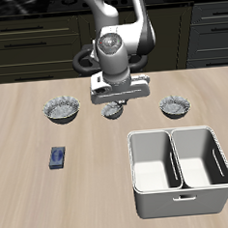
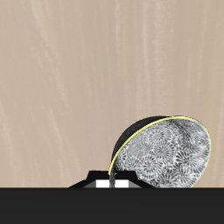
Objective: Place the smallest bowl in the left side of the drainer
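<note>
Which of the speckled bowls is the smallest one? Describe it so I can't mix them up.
Start at the robot arm above the table's middle. The smallest bowl sits directly beneath the gripper, between two wider speckled bowls in the same row.

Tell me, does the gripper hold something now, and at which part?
The gripper appears shut on the smallest bowl, gripping it at its rim, with the bowl tilted on edge. The fingertips are mostly hidden in both views, so the hold is likely, not certain.

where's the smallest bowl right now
In the exterior view the smallest bowl sits at the gripper, between the two larger bowls, farther back than the drainer.
</note>
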